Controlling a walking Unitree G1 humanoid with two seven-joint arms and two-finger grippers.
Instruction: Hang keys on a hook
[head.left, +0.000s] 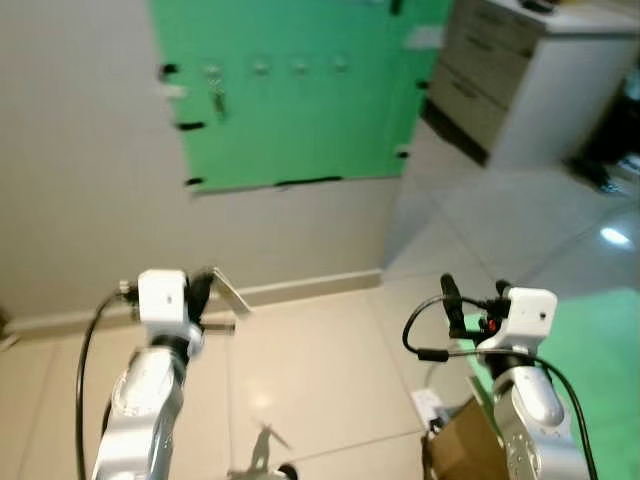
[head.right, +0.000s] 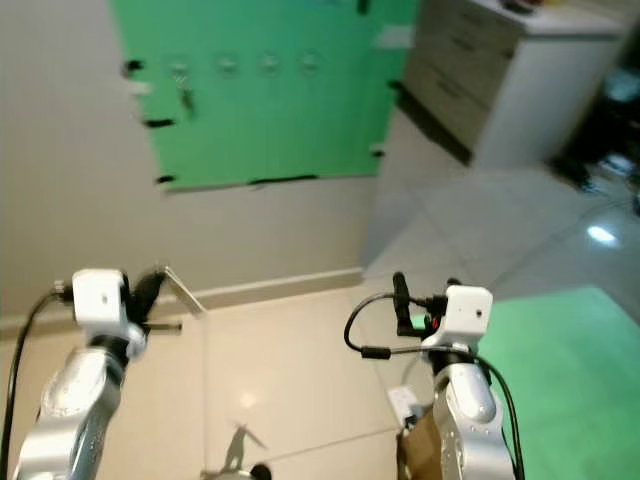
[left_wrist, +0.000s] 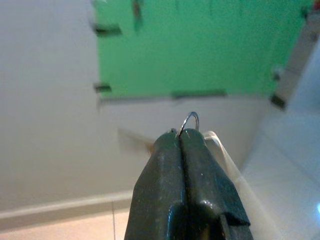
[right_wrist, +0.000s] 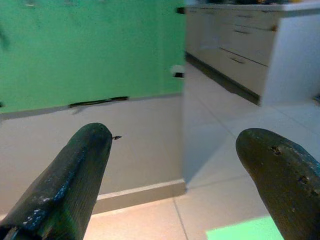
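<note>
- Facing a pale wall (head.left: 80, 150) with a green sheet (head.left: 300, 110) taped to it, black tape strips at the sheet's edges.
- Showing a row of small hooks (head.left: 300, 67) across the upper part of the sheet.
- Carrying one set of keys (head.left: 217, 98) already on the leftmost hook (head.left: 212, 72), hanging down against the green.
- Holding the left gripper (left_wrist: 181, 137) low before the wall, fingers pressed together on a thin metal key ring (left_wrist: 190, 122), its loop poking out past the fingertips.
- Trailing a pale strap or tag (head.left: 230, 293) from that grip, angled out beside the left wrist; too blurred to name for certain.
- Keeping this ring well below the hooks and well apart from them.
- Raising the right gripper (right_wrist: 175, 165) over the tiled floor (head.left: 300, 380), fingers (right_wrist: 82, 165) spread wide with nothing between them.
- Standing at the far right: white drawers (head.left: 520, 70); lying near the right arm: a green mat (head.left: 600, 340) and a brown cardboard piece (head.left: 465, 445).
</note>
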